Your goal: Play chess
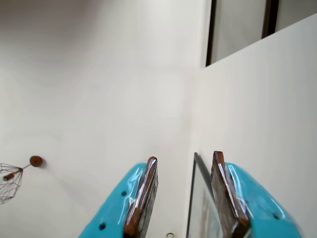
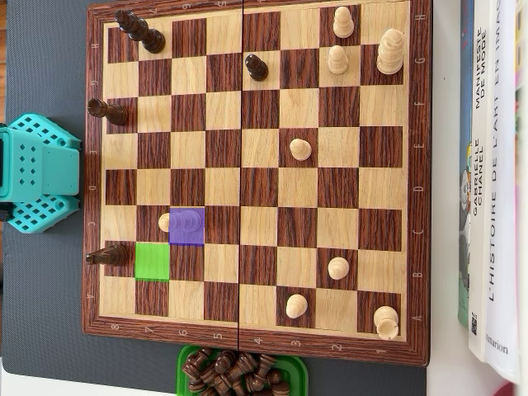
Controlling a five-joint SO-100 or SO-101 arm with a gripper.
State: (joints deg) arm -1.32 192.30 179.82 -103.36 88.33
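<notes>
The wooden chessboard (image 2: pixel 256 342) fills the overhead view. A light pawn (image 2: pixel 183 223) lies over a purple-tinted square, and the square diagonally below it is tinted green (image 2: pixel 152 261). A dark piece (image 2: pixel 107 256) lies beside the green square. More dark pieces (image 2: pixel 136 29) sit at the top left, and light pieces (image 2: pixel 390 51) are spread over the right half. In the wrist view my gripper (image 1: pixel 185 157) points up at a pale wall, away from the board. It is partly open, with its teal fingers (image 1: pixel 143 198) slightly apart and nothing between them. Only the arm's teal base (image 2: pixel 37 173) shows from overhead.
A green tray (image 2: pixel 186 363) of captured dark pieces sits below the board's bottom edge. Books (image 2: pixel 495 181) lie along the right side. A framed picture (image 1: pixel 200 208) and a wire lamp (image 1: pixel 10 181) show on the wall in the wrist view.
</notes>
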